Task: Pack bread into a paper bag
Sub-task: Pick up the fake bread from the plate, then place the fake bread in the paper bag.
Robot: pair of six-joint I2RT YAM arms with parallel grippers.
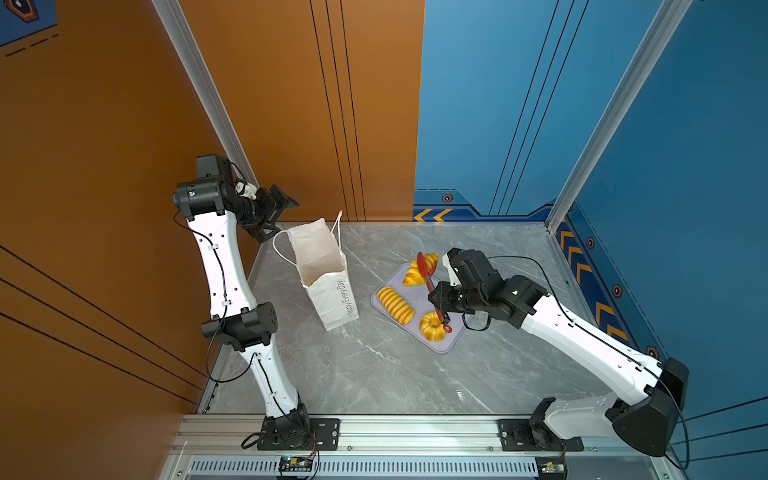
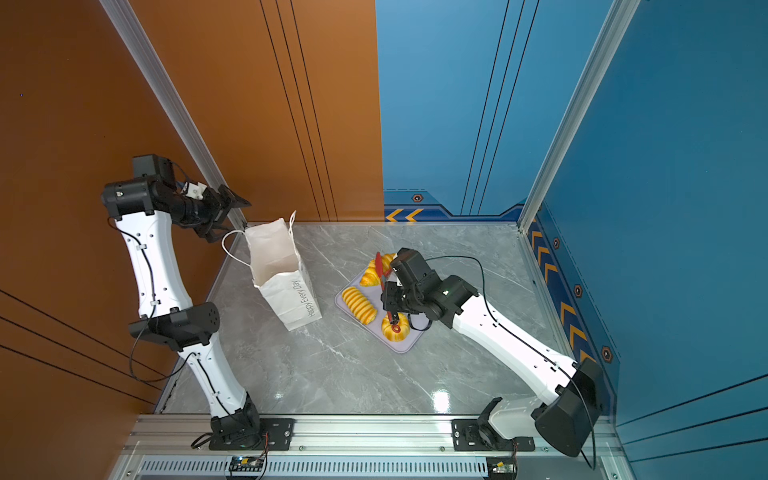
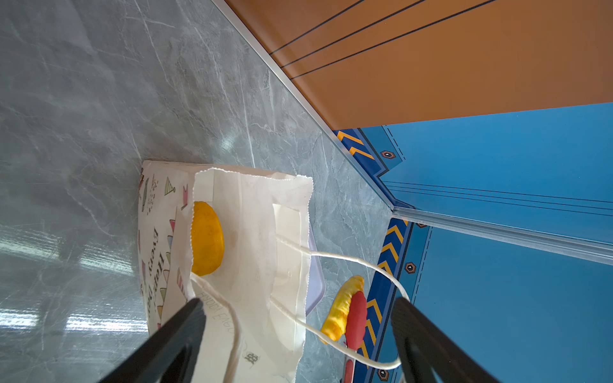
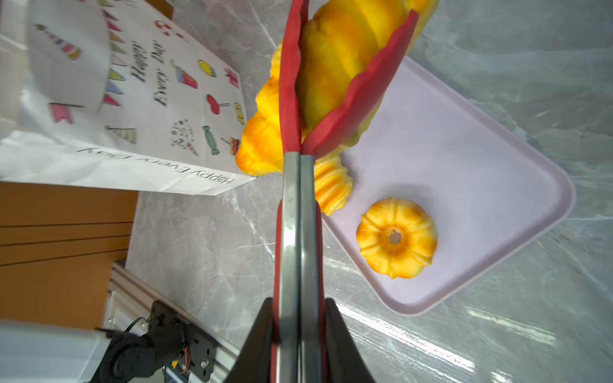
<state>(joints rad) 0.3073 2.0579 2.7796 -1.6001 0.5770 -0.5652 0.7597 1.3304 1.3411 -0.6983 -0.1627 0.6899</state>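
The white paper bag (image 1: 332, 291) (image 2: 291, 291) (image 3: 252, 248) (image 4: 132, 83) stands open at the table's left, with one yellow bun (image 3: 207, 238) inside. My left gripper (image 1: 287, 217) (image 2: 239, 217) (image 3: 298, 301) hovers open above the bag's back edge, and nothing is between its fingers. My right gripper (image 1: 438, 297) (image 2: 390, 295) (image 4: 298, 301) is shut on red tongs (image 1: 428, 274) (image 4: 295, 215). The tongs' blades clasp the croissant (image 1: 411, 276) (image 2: 368, 276) (image 4: 338, 49). The ridged loaf (image 1: 395, 305) (image 4: 331, 185) and the fluted ring cake (image 1: 430, 328) (image 4: 396, 237) lie on the tray.
A flat lilac tray (image 1: 446, 345) (image 2: 405, 349) (image 4: 497, 199) sits right of the bag on the grey marble table (image 1: 374, 374). Orange and blue walls close in the back and sides. An aluminium rail (image 1: 415, 432) with both arm bases runs along the front.
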